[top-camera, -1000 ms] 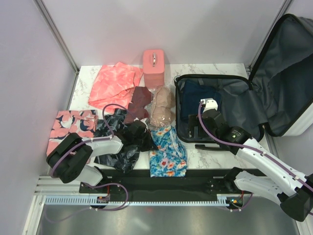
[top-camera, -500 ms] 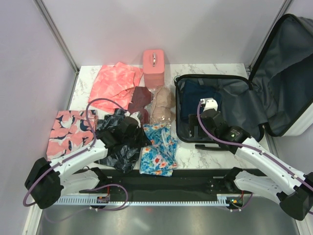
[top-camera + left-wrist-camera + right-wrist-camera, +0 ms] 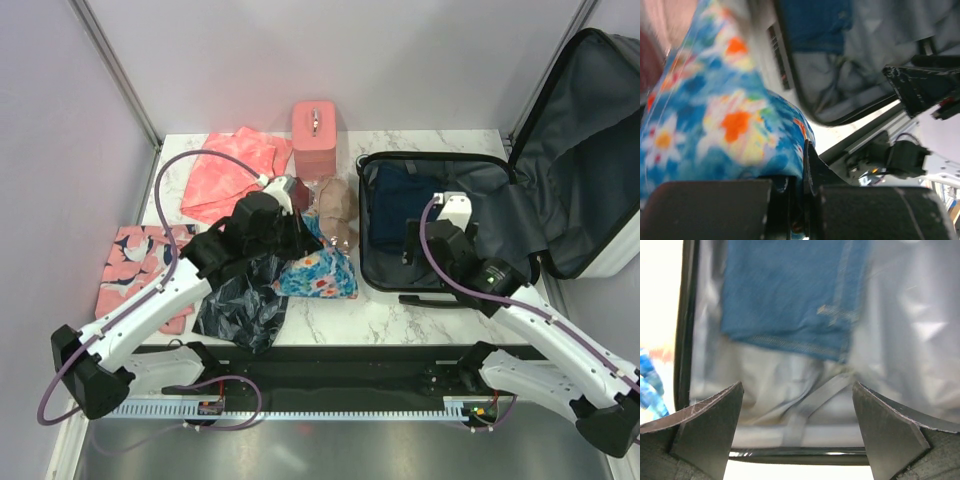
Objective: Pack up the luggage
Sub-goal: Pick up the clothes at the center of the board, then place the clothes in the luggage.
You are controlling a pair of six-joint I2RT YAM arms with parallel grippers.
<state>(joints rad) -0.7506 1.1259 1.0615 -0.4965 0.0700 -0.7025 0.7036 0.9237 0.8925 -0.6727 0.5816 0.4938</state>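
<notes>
Luggage (image 3: 588,150) gapes, grey-lined; left tool (image 3: 799,172) clamped on crumpled floral cloth (image 3: 730,120), right tool (image 3: 797,392) apart.

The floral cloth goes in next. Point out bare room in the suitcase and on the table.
In the luggage, grey lining is bare nearer than the blue garment, under the open right gripper. The table is bare in front of the luggage. Further left, clothes crowd it.
</notes>
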